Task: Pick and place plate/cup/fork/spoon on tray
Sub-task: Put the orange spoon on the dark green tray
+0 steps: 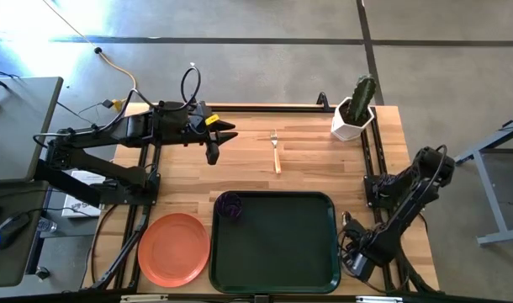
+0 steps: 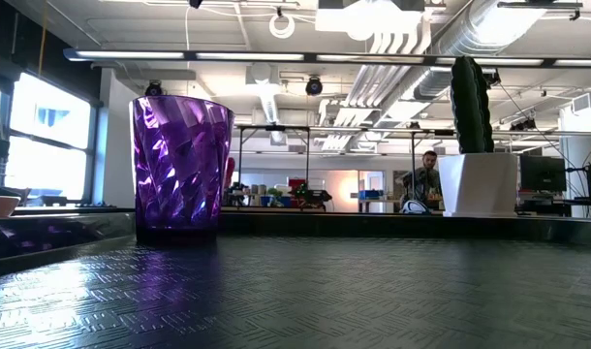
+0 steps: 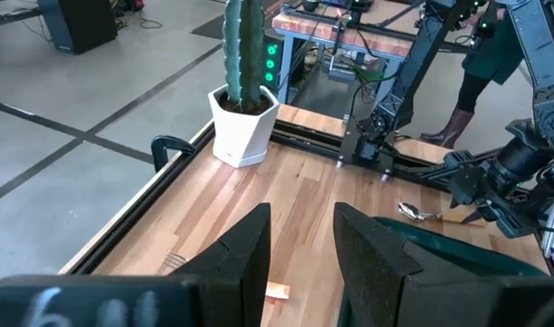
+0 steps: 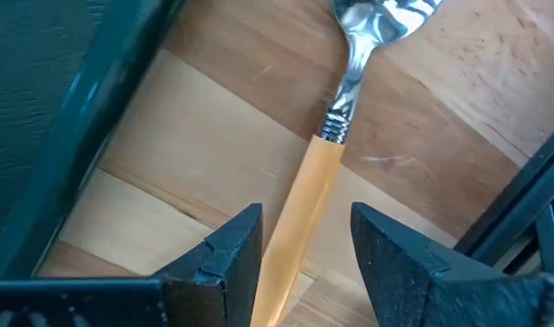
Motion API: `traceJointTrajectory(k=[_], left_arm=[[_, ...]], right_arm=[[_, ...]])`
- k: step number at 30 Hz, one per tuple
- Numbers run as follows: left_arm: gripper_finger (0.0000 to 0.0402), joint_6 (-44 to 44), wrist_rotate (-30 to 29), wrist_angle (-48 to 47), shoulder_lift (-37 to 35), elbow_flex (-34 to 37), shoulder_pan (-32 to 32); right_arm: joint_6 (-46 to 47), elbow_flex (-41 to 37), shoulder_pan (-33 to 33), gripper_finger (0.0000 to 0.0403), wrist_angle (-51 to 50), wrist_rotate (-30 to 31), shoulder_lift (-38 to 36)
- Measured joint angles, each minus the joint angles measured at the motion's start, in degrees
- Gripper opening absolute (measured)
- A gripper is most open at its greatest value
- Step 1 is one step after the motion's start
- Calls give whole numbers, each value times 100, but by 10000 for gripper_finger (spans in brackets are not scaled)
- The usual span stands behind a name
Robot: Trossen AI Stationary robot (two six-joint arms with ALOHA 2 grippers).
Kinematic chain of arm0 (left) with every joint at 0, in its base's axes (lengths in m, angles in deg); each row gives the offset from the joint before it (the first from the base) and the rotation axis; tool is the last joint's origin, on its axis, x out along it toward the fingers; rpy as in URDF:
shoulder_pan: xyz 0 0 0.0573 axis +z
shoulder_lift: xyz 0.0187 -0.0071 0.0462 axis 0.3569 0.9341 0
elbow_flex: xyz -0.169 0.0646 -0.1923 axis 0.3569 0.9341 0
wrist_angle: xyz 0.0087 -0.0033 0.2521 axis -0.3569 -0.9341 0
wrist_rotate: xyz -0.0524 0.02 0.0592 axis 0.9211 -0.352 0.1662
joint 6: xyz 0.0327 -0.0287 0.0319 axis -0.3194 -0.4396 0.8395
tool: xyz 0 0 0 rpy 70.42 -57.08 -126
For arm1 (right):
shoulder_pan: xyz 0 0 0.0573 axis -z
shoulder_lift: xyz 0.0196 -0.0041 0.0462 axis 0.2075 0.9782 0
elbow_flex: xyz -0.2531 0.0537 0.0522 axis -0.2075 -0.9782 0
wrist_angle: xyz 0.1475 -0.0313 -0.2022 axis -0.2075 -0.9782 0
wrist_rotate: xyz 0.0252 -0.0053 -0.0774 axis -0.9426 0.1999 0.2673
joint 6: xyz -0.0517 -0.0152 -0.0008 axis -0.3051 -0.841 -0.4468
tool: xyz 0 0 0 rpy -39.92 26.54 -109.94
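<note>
The dark green tray lies at the table's near edge. The purple cup stands upright in its far left corner and also shows in the low view. The orange plate lies flat on the table left of the tray. The fork lies on the wood at the far middle. My left gripper is open, above the table left of the fork. My right gripper is open low at the tray's right, its fingers either side of the spoon's tan handle. The spoon lies flat on the table.
A white angular pot with a cactus stands at the table's far right corner. Black rails run along the table's sides. Cables lie by the right arm. A person shows far off in the room.
</note>
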State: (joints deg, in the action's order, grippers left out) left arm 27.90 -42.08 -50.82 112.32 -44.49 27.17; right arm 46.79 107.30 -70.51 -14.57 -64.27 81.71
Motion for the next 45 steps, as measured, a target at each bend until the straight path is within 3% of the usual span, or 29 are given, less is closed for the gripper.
traceJointTrajectory(k=[8,16,28,45], left_arm=[[113,-90,0,2,1,0,0],[113,-98,0,1,1,0,0],[113,-92,0,2,1,0,0],[113,-92,0,0,1,-1,0]], right_arm=[[404,-484,-183,161,831,15,-44],[373,-552,-115,154,902,-65,-34],[650,-556,131,26,1025,-343,-22],[1219,-585,170,23,835,-329,-408]])
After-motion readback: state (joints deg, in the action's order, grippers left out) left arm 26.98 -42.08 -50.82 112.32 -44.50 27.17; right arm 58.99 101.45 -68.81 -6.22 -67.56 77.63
